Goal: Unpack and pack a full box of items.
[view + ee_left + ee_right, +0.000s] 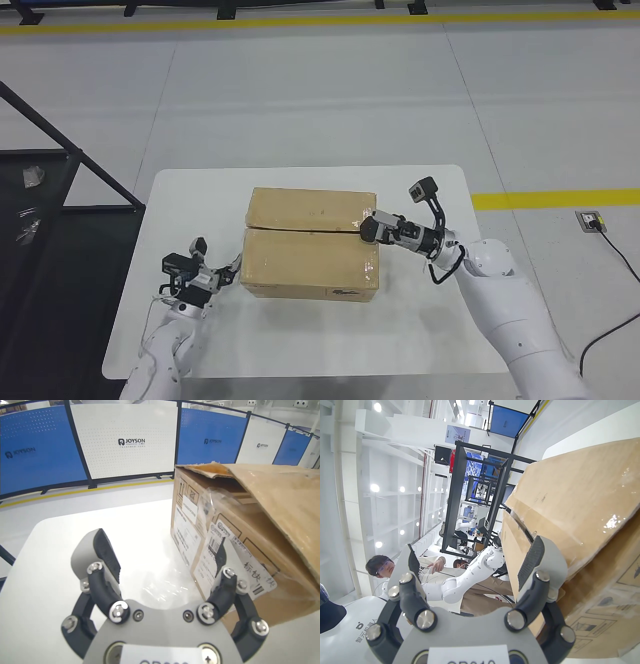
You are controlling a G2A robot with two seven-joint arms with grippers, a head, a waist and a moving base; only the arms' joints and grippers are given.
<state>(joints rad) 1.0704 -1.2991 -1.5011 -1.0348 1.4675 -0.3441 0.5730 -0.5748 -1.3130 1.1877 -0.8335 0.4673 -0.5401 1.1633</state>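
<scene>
A brown cardboard box stands in the middle of the white table, its two top flaps down and meeting at a seam. In the left wrist view the box has one flap slightly raised at the labelled end. My left gripper is open at that end, low by the table; in its own view the left gripper has one finger right beside the label. My right gripper is open at the opposite end near the seam. In its own view the right gripper has one finger against the box.
Bare table lies in front of the box and at both ends. A patch of clear film lies on the table by the box's labelled end. A black metal frame stands left of the table.
</scene>
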